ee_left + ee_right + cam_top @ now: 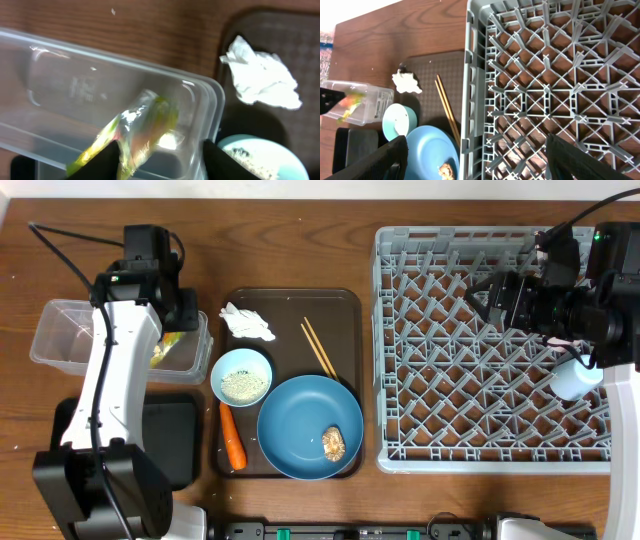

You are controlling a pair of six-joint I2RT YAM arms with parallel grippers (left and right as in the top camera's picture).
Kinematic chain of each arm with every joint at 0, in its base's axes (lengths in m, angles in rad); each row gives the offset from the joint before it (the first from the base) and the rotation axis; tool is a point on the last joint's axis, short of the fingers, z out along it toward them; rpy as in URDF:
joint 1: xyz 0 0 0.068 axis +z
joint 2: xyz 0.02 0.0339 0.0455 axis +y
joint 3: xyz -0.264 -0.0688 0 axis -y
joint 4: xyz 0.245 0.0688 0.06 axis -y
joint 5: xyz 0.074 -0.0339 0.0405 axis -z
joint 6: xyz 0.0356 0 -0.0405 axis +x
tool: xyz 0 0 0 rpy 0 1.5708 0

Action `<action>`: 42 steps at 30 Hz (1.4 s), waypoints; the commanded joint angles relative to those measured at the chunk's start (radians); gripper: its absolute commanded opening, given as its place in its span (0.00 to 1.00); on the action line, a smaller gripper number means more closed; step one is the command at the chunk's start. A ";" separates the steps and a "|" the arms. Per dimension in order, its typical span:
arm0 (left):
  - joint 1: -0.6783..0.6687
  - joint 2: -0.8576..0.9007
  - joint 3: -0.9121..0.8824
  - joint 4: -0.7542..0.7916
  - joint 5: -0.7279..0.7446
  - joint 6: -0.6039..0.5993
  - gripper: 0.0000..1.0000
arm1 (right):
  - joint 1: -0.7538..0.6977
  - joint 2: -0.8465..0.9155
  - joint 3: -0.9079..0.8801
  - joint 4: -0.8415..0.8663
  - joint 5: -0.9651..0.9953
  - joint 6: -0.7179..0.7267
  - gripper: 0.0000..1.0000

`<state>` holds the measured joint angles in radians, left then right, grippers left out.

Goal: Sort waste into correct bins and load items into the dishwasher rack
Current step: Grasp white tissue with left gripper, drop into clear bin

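Note:
My left gripper (pixel 178 330) (pixel 162 162) is open over the right end of the clear tub (pixel 60 335) (pixel 75 90). The green-yellow wrapper (pixel 168 348) (pixel 145 130) sits in the tub between the fingers, close to the left one. On the brown serving tray lie the white napkin (pixel 247 322) (pixel 262 80), chopsticks (pixel 320 350), the pale blue bowl (pixel 241 377) with rice, the carrot (pixel 232 436), and the blue plate (pixel 300 430) with a brownish lump (pixel 333 442). My right gripper (pixel 487 295) (pixel 480 160) is open and empty above the grey rack (pixel 490 450) (pixel 545 75). A pale blue cup (pixel 575 378) stands in the rack. The pink cup is partly hidden under my right arm.
The black tray (pixel 165 435) lies in front of the clear tub, partly under my left arm. The brown serving tray (pixel 290 305) sits between the bins and the rack. The right arm's body covers the rack's far right corner.

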<state>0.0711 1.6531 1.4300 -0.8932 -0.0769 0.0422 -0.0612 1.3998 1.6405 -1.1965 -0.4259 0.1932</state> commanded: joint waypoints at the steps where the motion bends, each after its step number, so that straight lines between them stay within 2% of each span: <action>1: -0.007 -0.003 -0.003 0.006 0.143 0.014 0.63 | 0.018 -0.001 -0.002 0.000 0.004 -0.008 0.82; 4: -0.038 -0.003 -0.002 0.036 0.307 0.013 0.63 | 0.018 -0.001 -0.002 0.004 0.004 -0.008 0.82; 6: -0.071 0.006 -0.003 0.053 0.333 0.013 0.63 | 0.018 -0.001 -0.002 0.003 0.007 -0.007 0.82; 13: -0.194 0.143 -0.007 0.151 0.286 0.013 0.63 | 0.018 -0.001 -0.002 0.003 0.011 -0.007 0.82; 15: -0.212 0.201 -0.007 0.176 0.225 -0.011 0.63 | 0.018 -0.001 -0.002 0.003 0.011 -0.007 0.83; 23: -0.216 0.348 -0.007 0.234 0.122 -0.074 0.63 | 0.018 -0.001 -0.002 0.002 0.011 -0.008 0.83; 29: -0.216 0.417 -0.007 0.237 0.114 -0.078 0.63 | 0.018 -0.001 -0.002 0.003 0.017 -0.008 0.83; 31: -0.217 0.434 -0.007 0.229 0.118 -0.106 0.52 | 0.018 -0.001 -0.002 0.003 0.035 -0.007 0.83; 34: -0.219 0.425 -0.006 0.217 0.118 -0.107 0.21 | 0.018 -0.001 -0.002 0.003 0.045 -0.008 0.83; 36: -0.219 0.403 0.002 0.205 0.117 -0.107 0.09 | 0.018 -0.001 -0.002 0.004 0.045 -0.008 0.83; 37: -0.219 0.389 0.011 0.195 0.117 -0.107 0.06 | 0.018 -0.001 -0.002 0.004 0.045 -0.008 0.83; 42: -0.219 0.267 0.061 0.113 0.159 -0.108 0.06 | 0.018 -0.001 -0.002 0.004 0.057 -0.008 0.84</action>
<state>-0.1471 2.0258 1.4326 -0.7567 0.0532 -0.0559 -0.0612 1.3998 1.6405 -1.1923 -0.3847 0.1932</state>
